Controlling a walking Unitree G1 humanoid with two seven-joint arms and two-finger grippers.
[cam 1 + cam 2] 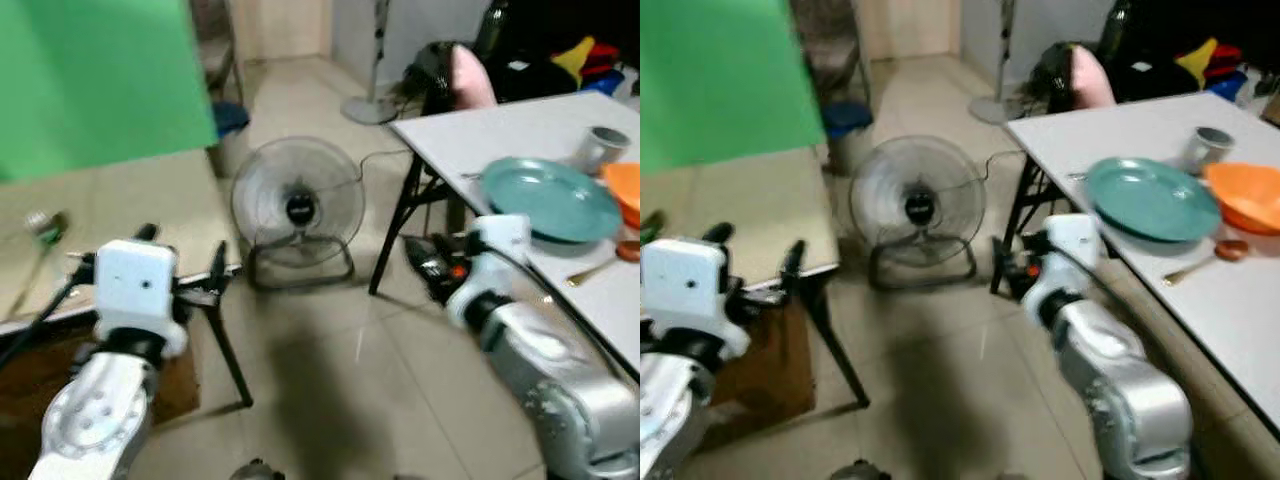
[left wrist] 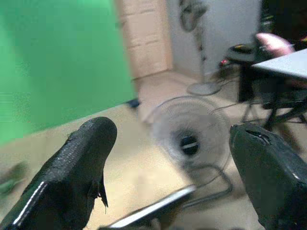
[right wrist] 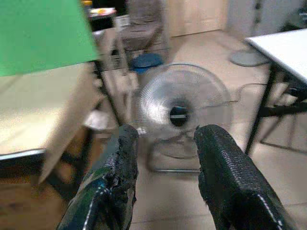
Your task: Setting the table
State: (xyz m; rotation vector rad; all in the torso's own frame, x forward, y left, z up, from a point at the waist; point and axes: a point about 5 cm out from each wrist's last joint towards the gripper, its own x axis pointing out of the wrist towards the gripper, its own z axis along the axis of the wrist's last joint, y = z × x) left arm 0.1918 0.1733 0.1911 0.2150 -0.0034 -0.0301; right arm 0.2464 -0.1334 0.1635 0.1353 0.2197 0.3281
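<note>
The round teal plate lies on the white folding table beside an orange bowl, at the robot's right. Both grippers, left wide open and right partly open, hang empty. Blur, seemingly from walking, risks bumping the grey floor fan.

Head eyes look down between tables; both wrist views face the floor fan.
</note>
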